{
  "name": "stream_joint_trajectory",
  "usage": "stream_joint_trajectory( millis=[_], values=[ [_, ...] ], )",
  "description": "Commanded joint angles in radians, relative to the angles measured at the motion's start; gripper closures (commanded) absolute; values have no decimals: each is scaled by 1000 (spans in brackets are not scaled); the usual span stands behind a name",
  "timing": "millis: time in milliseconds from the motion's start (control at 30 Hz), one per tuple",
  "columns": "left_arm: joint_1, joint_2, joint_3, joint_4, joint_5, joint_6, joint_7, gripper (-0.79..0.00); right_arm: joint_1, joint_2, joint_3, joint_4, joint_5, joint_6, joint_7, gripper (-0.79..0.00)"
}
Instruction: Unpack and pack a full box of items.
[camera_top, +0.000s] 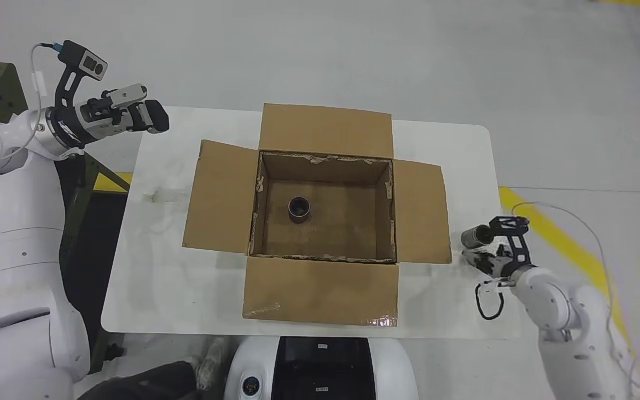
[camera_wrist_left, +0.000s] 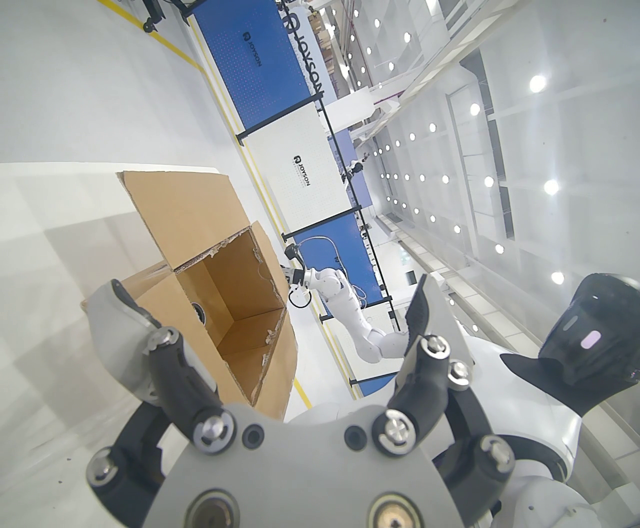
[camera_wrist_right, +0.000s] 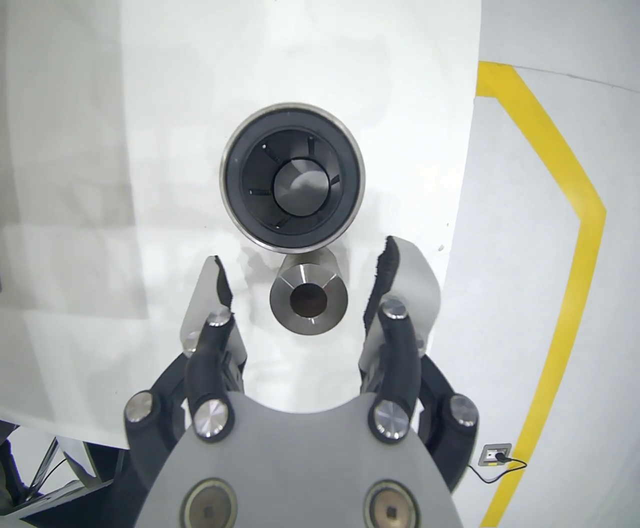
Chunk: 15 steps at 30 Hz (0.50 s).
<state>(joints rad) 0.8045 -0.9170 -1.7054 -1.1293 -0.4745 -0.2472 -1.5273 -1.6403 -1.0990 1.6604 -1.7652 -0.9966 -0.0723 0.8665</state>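
Lighting: bright and even, coming from overhead. Round ceiling lamps (camera_wrist_left: 537, 83) are blooming into white spots in the left wrist view. The white table (camera_top: 450, 300) is reflecting strongly, and pale glare patches are lying across it in the right wrist view. The cardboard box (camera_top: 345, 225) is shading its own inner walls. The small steel cylinder (camera_wrist_right: 307, 299) is throwing a faint, soft shadow and catching highlights on its bevelled face. Both wrist views are bending straight lines near the edges: the table edge is bowing, and the partition panels (camera_wrist_left: 280, 65) are curving.
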Motion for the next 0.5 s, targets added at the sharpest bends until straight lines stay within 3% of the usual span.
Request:
stream_joint_trajectory(
  millis=[0, 467],
  values=[
    [0, 0, 0, 0, 0, 0, 0, -785, -12, 2, 20, -30, 5, 7, -2, -785],
    [0, 0, 0, 0, 0, 0, 0, -785, -30, 9, 77, -260, 14, 13, 23, -779]
  ],
)
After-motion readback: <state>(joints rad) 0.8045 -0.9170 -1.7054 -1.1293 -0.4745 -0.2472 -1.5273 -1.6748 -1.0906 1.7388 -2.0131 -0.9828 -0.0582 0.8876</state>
